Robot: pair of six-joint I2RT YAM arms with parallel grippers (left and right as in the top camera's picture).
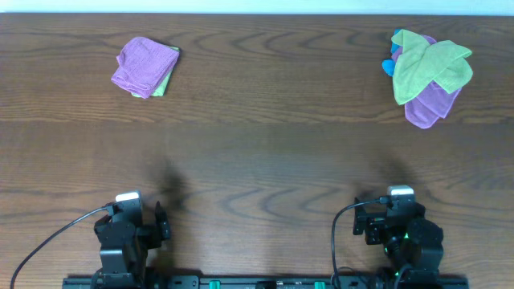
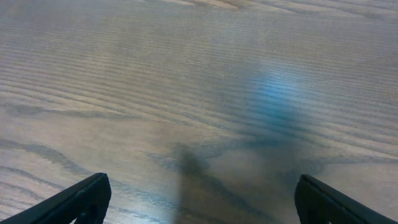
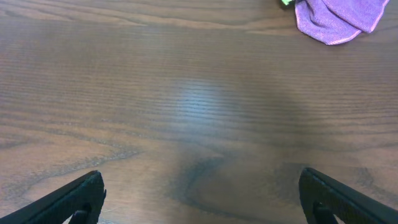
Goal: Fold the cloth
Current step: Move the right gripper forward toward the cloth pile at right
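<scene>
Lime-green cloth [image 1: 430, 64] lies crumpled atop the purple cloth [image 1: 427, 111], w/ left gripper [image 2: 199, 199] & right gripper [image 3: 199, 196] both parked well short of that purple cloth, jaws wide & empty, prob. b/c no reach has begun yet.

- No text, label, brand, number or sign can be read in any of the views.
- The left arm's white block [image 1: 128, 197] and the right arm's white block [image 1: 400, 193] are too small in the overhead view to tell whether they carry print.
</scene>
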